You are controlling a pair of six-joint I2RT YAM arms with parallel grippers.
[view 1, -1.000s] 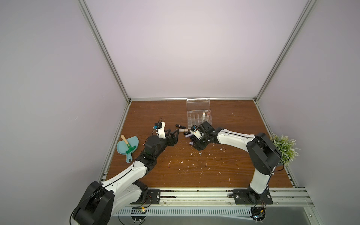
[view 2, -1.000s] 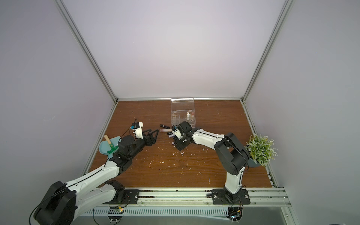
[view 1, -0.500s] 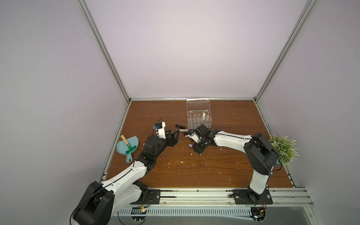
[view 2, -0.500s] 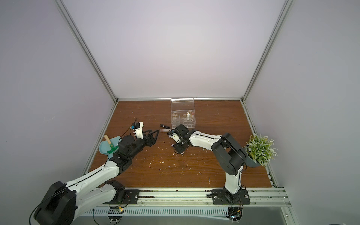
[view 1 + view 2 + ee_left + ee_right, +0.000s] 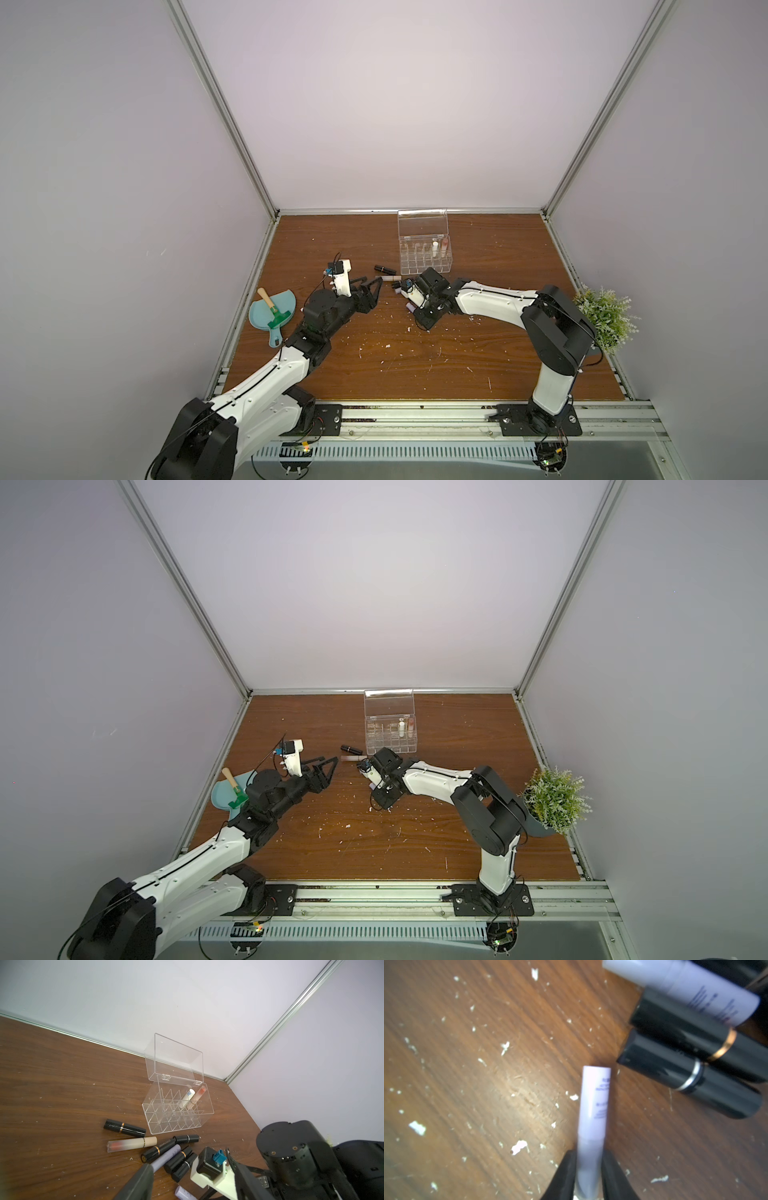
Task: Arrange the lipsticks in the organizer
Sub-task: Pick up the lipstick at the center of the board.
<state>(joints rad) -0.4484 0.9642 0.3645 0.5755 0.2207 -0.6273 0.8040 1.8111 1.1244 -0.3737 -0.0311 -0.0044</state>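
The clear organizer (image 5: 424, 266) (image 5: 176, 1122) stands with its lid up; a cream-white tube (image 5: 187, 1099) and a peach-pink tube (image 5: 196, 1098) stand in its back row. Several lipsticks lie in front of it: a black one (image 5: 124, 1126), a peach one (image 5: 132, 1144), black ones with metal bands (image 5: 159, 1150) (image 5: 691, 1076), and a lilac one (image 5: 166, 1156). My right gripper (image 5: 588, 1169) (image 5: 415, 309) is shut on a lilac lipstick (image 5: 593, 1115) low over the table, beside the pile. My left gripper (image 5: 374, 284) (image 5: 188, 1159) hovers open just left of the pile, holding nothing.
A teal dustpan (image 5: 272, 309) with a small brush lies at the table's left edge. A potted plant (image 5: 606, 316) stands at the right edge. White crumbs (image 5: 386, 345) are scattered over the wood.
The right gripper's jaws have closed around the lilac lipstick, and it has shifted slightly nearer. The left arm has barely moved.
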